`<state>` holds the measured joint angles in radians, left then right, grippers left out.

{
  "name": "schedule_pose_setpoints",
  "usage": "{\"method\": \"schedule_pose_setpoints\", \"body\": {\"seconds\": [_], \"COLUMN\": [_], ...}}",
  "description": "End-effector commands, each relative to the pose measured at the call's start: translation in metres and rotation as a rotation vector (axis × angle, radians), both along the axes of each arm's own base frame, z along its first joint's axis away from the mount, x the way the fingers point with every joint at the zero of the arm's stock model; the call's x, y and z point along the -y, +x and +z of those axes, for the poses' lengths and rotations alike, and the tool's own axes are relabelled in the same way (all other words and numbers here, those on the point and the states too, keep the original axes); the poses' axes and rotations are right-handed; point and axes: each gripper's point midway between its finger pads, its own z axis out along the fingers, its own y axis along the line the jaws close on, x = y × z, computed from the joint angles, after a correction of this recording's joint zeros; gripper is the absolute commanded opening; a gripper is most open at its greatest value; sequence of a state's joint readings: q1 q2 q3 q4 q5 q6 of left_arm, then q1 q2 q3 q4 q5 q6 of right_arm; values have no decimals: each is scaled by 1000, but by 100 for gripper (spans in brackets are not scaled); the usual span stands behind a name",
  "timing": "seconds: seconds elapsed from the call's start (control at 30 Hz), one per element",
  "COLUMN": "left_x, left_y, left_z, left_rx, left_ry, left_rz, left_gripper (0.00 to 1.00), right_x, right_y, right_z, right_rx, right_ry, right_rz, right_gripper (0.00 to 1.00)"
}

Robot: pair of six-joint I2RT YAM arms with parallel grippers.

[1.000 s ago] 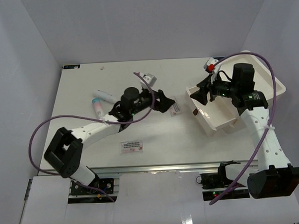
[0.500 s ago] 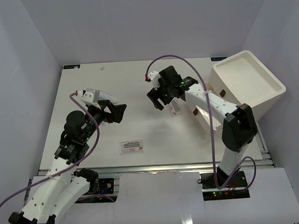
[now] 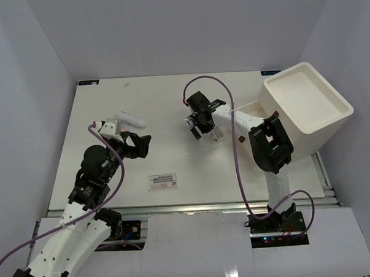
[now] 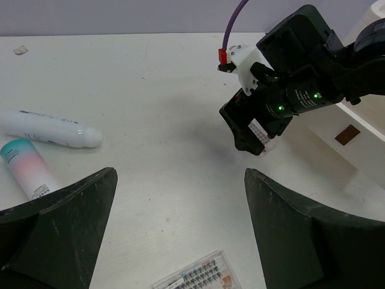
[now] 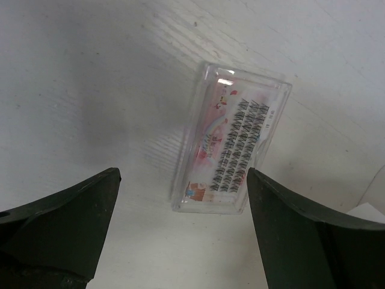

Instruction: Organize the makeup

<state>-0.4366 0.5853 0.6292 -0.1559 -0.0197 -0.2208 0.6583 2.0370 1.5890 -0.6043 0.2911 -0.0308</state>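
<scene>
Your white table point(image 3: 171, 96) is carrying everything. The big white bin point(image 3: 289, 125) is standing at about 2 o'clock on it.

Your left arm point(image 3: 82, 186) is reaching in from 7 o'clock. Your right arm point(image 3: 268, 147) is bending back from 5 o'clock toward the table's middle.

The left gripper point(image 3: 141, 144) is hanging over the table with its fingers spread wide, gripping nothing. The right gripper point(image 5: 183, 174) is hovering above a clear packet point(image 5: 231, 144). Its fingers are released, standing wide apart on either side without touching the packet.

The white tube point(image 3: 130, 119) is lying on its side at 11 o'clock from the left gripper. In the left wrist view, the pink teal-capped tube point(image 4: 27, 168) is lying just beside it at its 7 o'clock.

The clear packet with its rows of dark dots is resting flat on the table near the centre, at 9 o'clock from the bin. The second packet point(image 3: 163, 181) is lying flat at 5 o'clock from the left gripper, well apart from both grippers and close to the table's 6 o'clock edge.
</scene>
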Motion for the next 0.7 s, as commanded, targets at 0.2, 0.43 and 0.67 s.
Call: {"method": "schedule_pose_setpoints", "body": {"seconds": [0.2, 0.43, 0.67], "left_x": [-3, -3, -4], "left_y": [-1, -1, -1], "left_z": [6, 7, 6], "left_rx": [29, 30, 29], "left_ry": [0, 2, 3], "left_rz": [8, 8, 14], "left_gripper": [98, 98, 98], "right_x": [16, 25, 26], "right_y": [25, 33, 32], "right_z": [-2, -6, -19], "right_rx": [28, 23, -51], "right_ry": [-4, -3, 56], "right_rz": [-114, -150, -168], "right_gripper": [93, 93, 92]}}
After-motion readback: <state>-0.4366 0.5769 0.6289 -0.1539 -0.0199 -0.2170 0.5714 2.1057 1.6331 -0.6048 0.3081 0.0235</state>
